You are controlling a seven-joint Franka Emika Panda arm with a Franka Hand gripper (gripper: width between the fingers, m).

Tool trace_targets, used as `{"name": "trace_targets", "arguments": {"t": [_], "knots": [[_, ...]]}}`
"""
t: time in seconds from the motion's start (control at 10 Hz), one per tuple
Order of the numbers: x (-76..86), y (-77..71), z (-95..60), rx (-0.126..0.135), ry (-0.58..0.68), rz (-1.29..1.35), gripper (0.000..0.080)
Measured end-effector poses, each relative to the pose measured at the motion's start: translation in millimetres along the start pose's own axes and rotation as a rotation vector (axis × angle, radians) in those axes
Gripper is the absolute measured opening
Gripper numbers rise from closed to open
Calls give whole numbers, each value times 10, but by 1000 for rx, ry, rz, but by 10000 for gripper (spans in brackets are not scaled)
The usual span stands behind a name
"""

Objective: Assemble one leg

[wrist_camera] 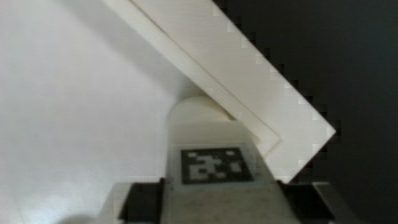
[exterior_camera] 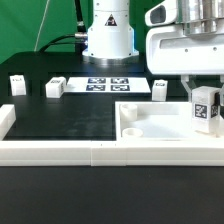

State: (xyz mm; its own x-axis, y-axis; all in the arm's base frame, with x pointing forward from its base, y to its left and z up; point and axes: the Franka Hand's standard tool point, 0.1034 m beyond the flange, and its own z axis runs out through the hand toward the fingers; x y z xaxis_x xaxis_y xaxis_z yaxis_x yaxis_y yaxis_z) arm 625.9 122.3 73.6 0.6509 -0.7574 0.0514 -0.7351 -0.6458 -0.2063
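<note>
My gripper (exterior_camera: 206,103) is shut on a leg (exterior_camera: 206,108), a small white block with a black-and-white tag on its face. I hold it upright over the right side of the large flat white panel (exterior_camera: 165,125), its lower end close to the panel's surface. In the wrist view the leg (wrist_camera: 217,150) sits between my two dark fingers (wrist_camera: 143,200), with the panel (wrist_camera: 80,110) below and its edge running diagonally. Three more legs lie on the black mat: one (exterior_camera: 17,84) at the exterior view's left, one (exterior_camera: 54,88) beside it, one (exterior_camera: 160,90) behind the panel.
The marker board (exterior_camera: 108,84) lies at the back in front of the robot's white base (exterior_camera: 108,35). A white frame wall (exterior_camera: 60,150) runs along the front edge of the black mat. The panel has a corner hole (exterior_camera: 133,128) on its left side.
</note>
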Motion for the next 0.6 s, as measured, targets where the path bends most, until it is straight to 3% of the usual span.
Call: {"name": "trace_targets", "arguments": {"t": [0.4, 0.5, 0.6], "knots": [[8, -3, -3, 6, -4, 15, 294], [8, -5, -3, 5, -4, -4, 456], [16, -18, -13, 2, -7, -137, 456]]}}
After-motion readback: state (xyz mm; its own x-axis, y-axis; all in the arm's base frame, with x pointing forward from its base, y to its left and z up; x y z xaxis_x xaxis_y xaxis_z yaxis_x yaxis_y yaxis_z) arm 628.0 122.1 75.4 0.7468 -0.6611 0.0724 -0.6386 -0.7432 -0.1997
